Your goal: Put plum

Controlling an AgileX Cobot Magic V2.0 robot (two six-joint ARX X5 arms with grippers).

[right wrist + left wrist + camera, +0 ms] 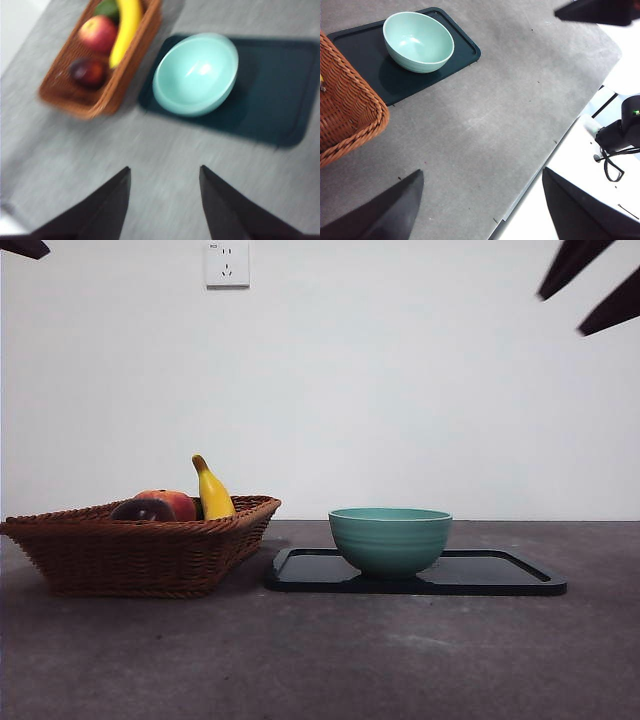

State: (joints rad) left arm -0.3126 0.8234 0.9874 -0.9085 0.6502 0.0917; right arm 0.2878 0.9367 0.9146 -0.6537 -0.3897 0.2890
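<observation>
Inside woven basket (107,95) — smooth round plum (88,72)

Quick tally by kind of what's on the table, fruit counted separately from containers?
Fruit you can identify: 3, the plum, the red-orange fruit and the banana.
Green item at the basket's far end, unclear: 1.
Containers: 3, the basket, the bowl and the tray.
Total: 7.

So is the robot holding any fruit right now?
No. Both tools, left and right, are open and empty; the plum lies in the basket.
</observation>
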